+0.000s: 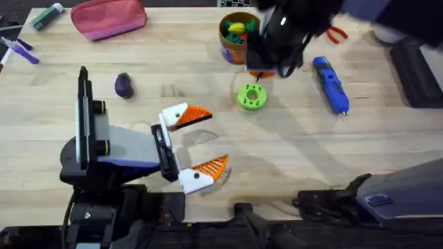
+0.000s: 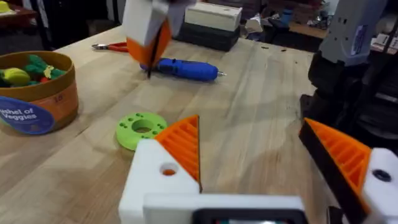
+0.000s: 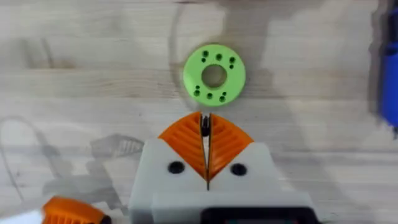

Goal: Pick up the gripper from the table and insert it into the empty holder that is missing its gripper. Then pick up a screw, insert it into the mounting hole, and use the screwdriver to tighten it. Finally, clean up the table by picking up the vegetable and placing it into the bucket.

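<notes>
The screw [image 3: 204, 125], as I read that dark sliver, is pinched in my right gripper [image 3: 206, 134]'s closed jaws near the green disc [image 3: 214, 73]; next I carry it to a mounting hole on the open-jawed left gripper [image 1: 211, 138].

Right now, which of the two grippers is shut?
The right gripper, near the green ring: its orange fingers meet, pinching a thin dark pin. The left gripper stands wide open.
</notes>
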`<action>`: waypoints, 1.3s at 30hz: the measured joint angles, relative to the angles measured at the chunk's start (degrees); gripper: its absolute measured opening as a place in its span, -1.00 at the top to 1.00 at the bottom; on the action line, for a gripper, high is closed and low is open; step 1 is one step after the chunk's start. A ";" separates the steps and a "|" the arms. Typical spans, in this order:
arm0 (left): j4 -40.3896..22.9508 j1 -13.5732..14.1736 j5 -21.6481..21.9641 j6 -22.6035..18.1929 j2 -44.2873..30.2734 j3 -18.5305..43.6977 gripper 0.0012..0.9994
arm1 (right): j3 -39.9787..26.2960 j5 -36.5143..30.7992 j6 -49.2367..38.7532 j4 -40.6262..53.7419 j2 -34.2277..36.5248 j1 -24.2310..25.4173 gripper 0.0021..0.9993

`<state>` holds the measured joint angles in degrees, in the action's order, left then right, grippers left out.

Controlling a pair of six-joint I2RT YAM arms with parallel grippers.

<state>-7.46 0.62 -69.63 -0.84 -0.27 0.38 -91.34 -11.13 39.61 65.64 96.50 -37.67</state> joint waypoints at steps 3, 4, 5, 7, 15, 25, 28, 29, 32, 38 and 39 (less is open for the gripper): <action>0.00 0.00 0.00 0.00 0.02 0.00 -0.97 | -5.89 0.02 -5.44 3.75 -0.37 -0.07 0.99; 0.01 0.00 0.00 0.00 0.01 0.00 -0.97 | -7.93 0.00 -7.45 4.83 -0.42 -0.17 0.99; 0.01 0.00 0.00 0.00 0.00 0.00 -0.97 | -9.73 0.01 -9.33 5.55 -0.47 -0.31 0.99; 0.00 0.00 0.00 0.00 0.00 0.00 -0.97 | -13.14 0.00 -12.96 6.79 -0.50 -0.83 0.99; 0.02 0.00 -0.01 0.00 0.01 0.00 -0.97 | -22.49 0.02 -26.46 9.87 -0.52 -4.82 0.99; 0.02 0.00 -0.01 0.00 0.02 0.00 -0.97 | -29.74 5.73 -38.32 15.13 1.20 -7.15 0.99; 0.01 0.00 0.00 0.00 0.00 0.00 -0.97 | -29.89 6.46 -41.61 15.09 1.53 -9.64 0.99; 0.00 0.00 0.00 0.00 0.00 0.00 -0.97 | -29.91 6.55 -42.78 15.03 1.60 -10.62 0.99; 0.01 0.00 0.00 0.00 0.01 0.00 -0.97 | -29.92 6.88 -46.31 14.94 1.61 -13.55 0.99; 0.01 0.00 0.00 0.00 0.02 0.00 -0.97 | -29.95 7.60 -53.10 14.77 1.62 -17.66 0.99; 0.02 0.00 0.00 0.00 0.02 0.00 -0.97 | -29.95 7.62 -54.09 14.55 1.62 -18.07 0.99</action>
<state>-7.44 0.62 -69.63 -0.84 -0.25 0.38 -121.30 -3.52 -14.48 80.19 98.13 -55.74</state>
